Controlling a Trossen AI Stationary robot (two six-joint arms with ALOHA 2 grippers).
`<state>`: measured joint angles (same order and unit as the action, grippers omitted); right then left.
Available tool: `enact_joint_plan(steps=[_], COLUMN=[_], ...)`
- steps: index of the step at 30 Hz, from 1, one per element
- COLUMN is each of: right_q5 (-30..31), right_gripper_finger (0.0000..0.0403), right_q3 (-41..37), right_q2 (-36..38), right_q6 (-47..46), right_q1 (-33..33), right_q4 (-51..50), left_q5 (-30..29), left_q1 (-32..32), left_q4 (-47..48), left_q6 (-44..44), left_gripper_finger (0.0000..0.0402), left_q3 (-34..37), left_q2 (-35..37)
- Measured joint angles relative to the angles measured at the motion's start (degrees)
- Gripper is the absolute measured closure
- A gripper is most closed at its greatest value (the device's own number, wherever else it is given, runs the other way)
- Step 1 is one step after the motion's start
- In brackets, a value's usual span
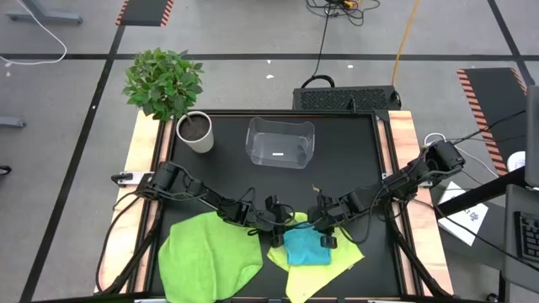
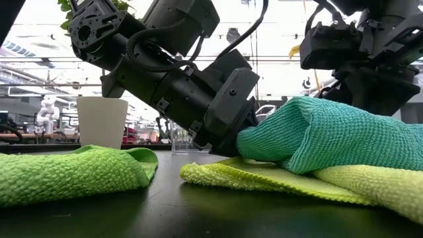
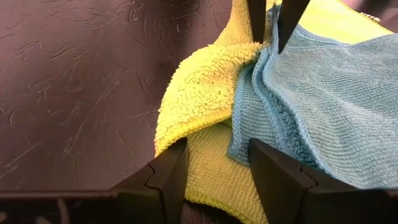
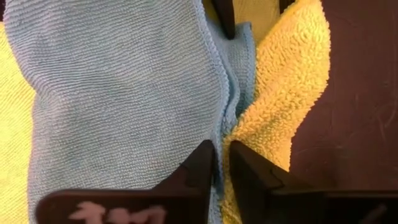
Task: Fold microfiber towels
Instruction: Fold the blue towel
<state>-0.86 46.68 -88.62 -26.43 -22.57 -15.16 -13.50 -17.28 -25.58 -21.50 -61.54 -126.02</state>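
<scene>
Across the black tabletop (image 1: 354, 143), a clear bin (image 1: 280, 141) sits at twelve o'clock, a white potted plant (image 1: 194, 132) at ten. At six, the turquoise towel (image 1: 306, 247) lies folded on the pale yellow-green towel (image 1: 324, 263); the bright green towel (image 1: 210, 257) spreads at seven. Only the low view shows the bright room behind. The right gripper (image 4: 222, 163) pinches the turquoise hem, jaws nearly together. The left gripper (image 3: 217, 163) straddles both towels' edges, jaws apart.
</scene>
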Motion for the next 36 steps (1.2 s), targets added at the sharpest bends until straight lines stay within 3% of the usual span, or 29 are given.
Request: enact_joint_plan(steps=[14,36], right_q5=[0.6,1.0], right_gripper_finger=[0.0238,0.0232], right_q3=[0.0,0.1], right_q2=[0.3,3.7], right_q6=[2.6,1.3], right_q1=[2.0,-0.1], right_q4=[-0.8,-2.5], left_q5=[0.0,0.4], left_q1=[0.0,0.4], left_q4=[0.0,-0.3], left_q6=[0.0,0.0], left_gripper_finger=[0.0229,0.0229], left_q3=[0.0,0.0], left_q2=[0.0,0.0])
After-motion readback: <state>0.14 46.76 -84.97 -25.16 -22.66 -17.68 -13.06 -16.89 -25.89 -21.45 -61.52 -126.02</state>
